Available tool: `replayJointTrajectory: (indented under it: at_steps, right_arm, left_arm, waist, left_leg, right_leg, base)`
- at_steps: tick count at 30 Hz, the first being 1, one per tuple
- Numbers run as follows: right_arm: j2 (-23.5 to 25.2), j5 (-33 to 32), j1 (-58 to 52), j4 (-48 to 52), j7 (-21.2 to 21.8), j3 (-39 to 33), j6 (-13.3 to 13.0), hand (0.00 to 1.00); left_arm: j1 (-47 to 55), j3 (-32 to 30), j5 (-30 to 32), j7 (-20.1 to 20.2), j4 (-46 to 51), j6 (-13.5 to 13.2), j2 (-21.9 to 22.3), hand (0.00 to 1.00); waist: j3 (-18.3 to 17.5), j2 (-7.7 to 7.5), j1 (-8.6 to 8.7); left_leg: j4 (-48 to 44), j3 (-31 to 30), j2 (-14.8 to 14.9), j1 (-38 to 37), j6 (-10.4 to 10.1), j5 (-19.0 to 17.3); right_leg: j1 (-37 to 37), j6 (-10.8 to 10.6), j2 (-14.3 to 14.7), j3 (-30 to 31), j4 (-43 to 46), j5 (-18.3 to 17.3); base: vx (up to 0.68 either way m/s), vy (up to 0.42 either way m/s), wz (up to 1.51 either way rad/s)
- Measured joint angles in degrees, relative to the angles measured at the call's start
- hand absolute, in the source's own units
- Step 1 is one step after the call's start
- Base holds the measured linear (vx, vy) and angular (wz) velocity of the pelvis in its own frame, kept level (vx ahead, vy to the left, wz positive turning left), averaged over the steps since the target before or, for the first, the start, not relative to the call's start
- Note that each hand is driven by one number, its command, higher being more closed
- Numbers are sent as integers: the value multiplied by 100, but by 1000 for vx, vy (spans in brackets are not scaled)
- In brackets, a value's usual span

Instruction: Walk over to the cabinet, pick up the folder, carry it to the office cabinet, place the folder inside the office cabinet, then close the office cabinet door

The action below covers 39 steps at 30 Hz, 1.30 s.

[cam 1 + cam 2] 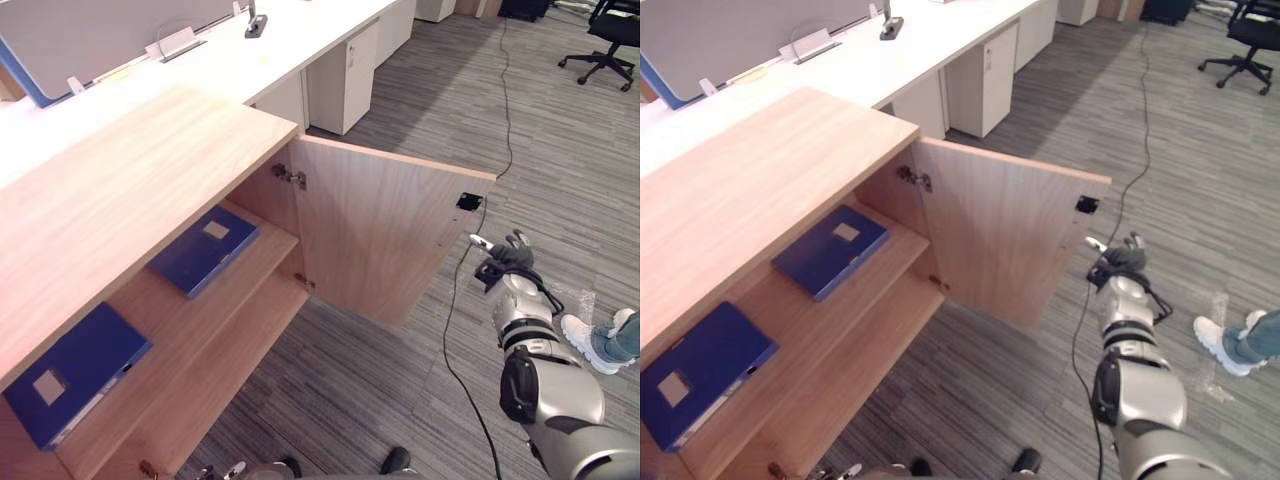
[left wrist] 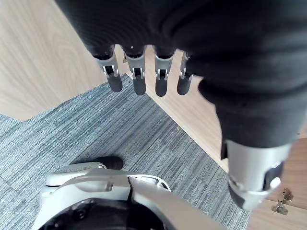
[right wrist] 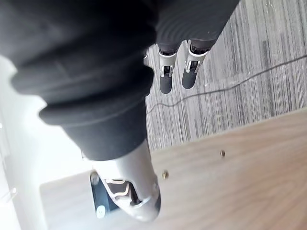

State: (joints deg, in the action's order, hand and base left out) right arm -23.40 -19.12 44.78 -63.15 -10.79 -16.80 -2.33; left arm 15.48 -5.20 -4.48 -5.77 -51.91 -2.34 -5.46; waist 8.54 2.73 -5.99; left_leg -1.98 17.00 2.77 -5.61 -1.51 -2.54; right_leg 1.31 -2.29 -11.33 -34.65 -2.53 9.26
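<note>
**Two blue folders on the shelf, cabinet door wide open**

Left eye view: the office cabinet runs from 9 o'clock toward the centre, pale wood, its door swung fully out at the middle. A blue folder lies flat on the shelf inside, a pale square label on its cover. A second blue folder, same colour and with the same kind of label, lies flat at 8 o'clock, nearer the camera. I can't tell which of the two is the one carried. The right hand hangs at 3 o'clock just beside the door's free edge, below a black catch; whether it touches the wood I cannot tell. A white desk sits at 12, an office chair at 1, and a person's shoe at 4.

Left wrist view: the left hand holds nothing, its fingers straight and apart over grey carpet beside the cabinet's wood.

Right wrist view: the right hand's fingers are stretched out and empty, the thumb lying along the door face near the catch.
</note>
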Motion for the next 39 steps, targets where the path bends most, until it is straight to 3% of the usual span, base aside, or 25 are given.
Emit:
replayJointTrajectory:
  at_steps: [11,25,34,39]
  right_arm:
    - [-111,-12,994,-439,42,362,14,0]
    - [-771,-216,2228,-990,-67,982,257,0]
    - [-729,55,2341,-649,91,2647,271,0]
    - [-913,95,1904,347,207,3864,283,0]
  left_arm:
    - [-6,414,228,85,205,-106,-155,0]
    - [-179,746,274,133,521,-184,-201,0]
    - [-182,720,404,179,520,-260,-200,0]
    - [-181,669,483,180,498,-275,-190,0]
  waist:
    - [233,32,-59]
    - [668,498,-98]
    - [709,623,-133]
    - [697,665,-88]
  left_leg:
    - [167,-434,-65,308,-15,214]
    - [-242,-794,124,983,-44,268]
    - [-272,-671,347,1059,-149,291]
    - [-321,-499,509,1027,-235,239]
  right_leg:
    - [-231,88,6,-181,-107,139]
    - [-552,169,119,-411,-106,162]
    - [-763,327,398,-165,-130,166]
    - [-824,404,558,32,-136,128]
  base:
    - [-55,-20,8]
    - [-46,-9,8]
    - [9,8,-19]
    - [19,10,-27]
